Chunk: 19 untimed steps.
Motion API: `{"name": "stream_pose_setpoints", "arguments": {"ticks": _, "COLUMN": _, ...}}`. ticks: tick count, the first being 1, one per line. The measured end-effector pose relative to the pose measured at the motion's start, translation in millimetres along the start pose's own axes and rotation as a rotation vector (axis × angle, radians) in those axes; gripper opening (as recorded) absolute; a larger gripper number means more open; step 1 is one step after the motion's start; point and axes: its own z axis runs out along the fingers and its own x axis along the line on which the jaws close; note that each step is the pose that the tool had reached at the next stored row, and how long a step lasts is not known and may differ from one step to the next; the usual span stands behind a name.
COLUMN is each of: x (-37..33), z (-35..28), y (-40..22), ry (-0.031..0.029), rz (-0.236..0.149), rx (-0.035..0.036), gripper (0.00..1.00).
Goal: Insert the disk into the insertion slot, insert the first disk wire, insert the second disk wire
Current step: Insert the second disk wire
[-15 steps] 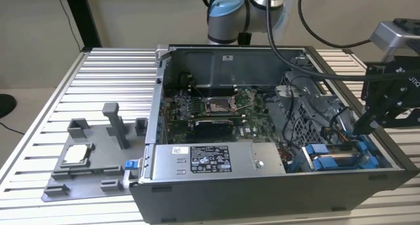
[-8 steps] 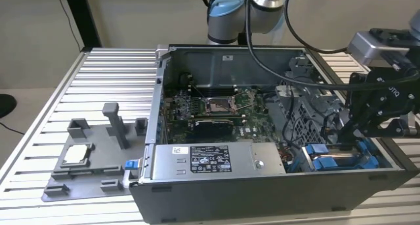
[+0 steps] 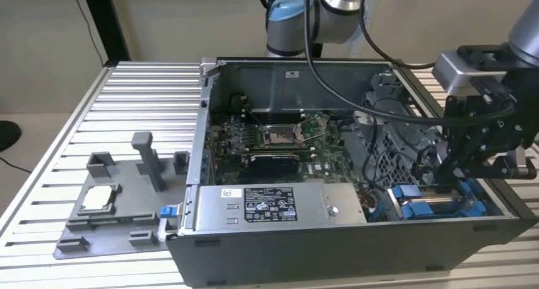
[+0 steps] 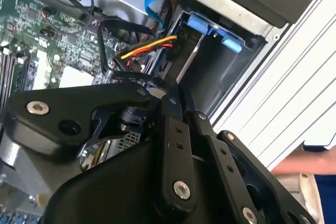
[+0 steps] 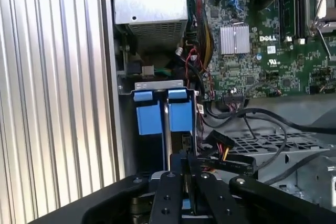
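Gripper over the drive bay at the computer case's corner

From the exterior view's left: one grey fixture tray (image 3: 118,207) on the worktop (image 3: 50,175), one open case (image 3: 337,251), then the gripper (image 3: 471,156) above the insertion slot (image 3: 430,204). Two blue tabs (image 5: 160,116) suggest the disk (image 5: 181,142) is seated; one multicoloured wire plug (image 5: 223,148) lies loose beside it. Fingers (image 5: 170,198) pressed together, seemingly holding nothing.

The insertion slot (image 3: 433,204) sits at the front corner of my open computer case, on the exterior view's right: a narrow grey metal bay with blue plastic rails. The first wrist view shows a wire with a black connector (image 5: 220,145) lying just beside it.
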Motion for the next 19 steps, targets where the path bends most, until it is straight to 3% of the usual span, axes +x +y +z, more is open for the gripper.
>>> {"name": "stream_pose_setpoints", "arguments": {"ticks": 2, "x": 0.9, "z": 1.7, "y": 4.6, "ry": -0.0033, "rz": 0.0, "rx": 0.0128, "gripper": 0.0}}
{"name": "stream_pose_setpoints", "arguments": {"ticks": 4, "x": 1.2, "z": 2.7, "y": 8.0, "ry": -0.0094, "rz": -0.001, "rx": 0.0331, "gripper": 0.0}}
{"name": "stream_pose_setpoints", "arguments": {"ticks": 8, "x": 1.4, "z": 3.9, "y": 9.4, "ry": -0.0232, "rz": -0.003, "rx": 0.0748, "gripper": 0.0}}
{"name": "stream_pose_setpoints", "arguments": {"ticks": 11, "x": 1.3, "z": 5.8, "y": 9.7, "ry": -0.0304, "rz": -0.004, "rx": 0.0968, "gripper": 0.0}}
{"name": "stream_pose_setpoints", "arguments": {"ticks": 13, "x": 1.0, "z": 7.8, "y": 10.5, "ry": -0.0319, "rz": -0.004, "rx": 0.1061, "gripper": 0.0}}
{"name": "stream_pose_setpoints", "arguments": {"ticks": 16, "x": 1.4, "z": 8.7, "y": 15.7, "ry": -0.032, "rz": -0.004, "rx": 0.1068, "gripper": 0.0}}
{"name": "stream_pose_setpoints", "arguments": {"ticks": 19, "x": 1.4, "z": 9.9, "y": 16.4, "ry": -0.0323, "rz": -0.004, "rx": 0.1076, "gripper": 0.0}}
